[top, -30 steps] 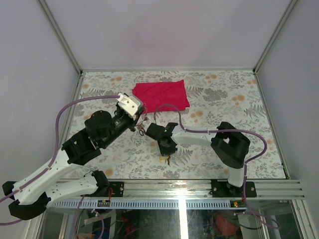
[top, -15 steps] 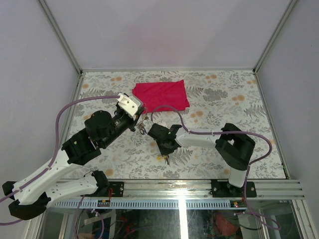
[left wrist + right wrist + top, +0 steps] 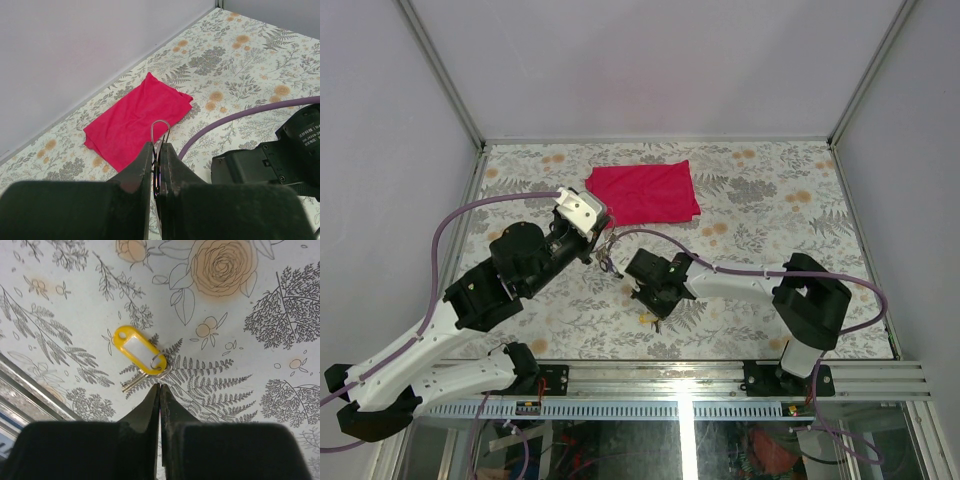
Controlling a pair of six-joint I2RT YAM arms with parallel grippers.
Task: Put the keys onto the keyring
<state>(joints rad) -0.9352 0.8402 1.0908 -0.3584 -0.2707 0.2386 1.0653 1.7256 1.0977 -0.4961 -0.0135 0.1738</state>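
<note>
My left gripper is shut on the keyring, a thin silver wire loop that sticks out past the fingertips, held above the table. In the top view small dark keys hang below it. My right gripper is shut, pointing down, with its tips just short of a silver key on a small ring with a yellow tag. This tagged key lies on the table near the front edge. Nothing shows between the right jaws.
A red cloth lies flat at the back middle; it also shows in the left wrist view. A purple cable runs from the right arm's black wrist. The metal front rail is close in front of the tagged key.
The right arm's elbow has swung right and its wrist has shifted slightly right and nearer the front. The left arm and keyring have stayed put. The tagged key has not moved.
</note>
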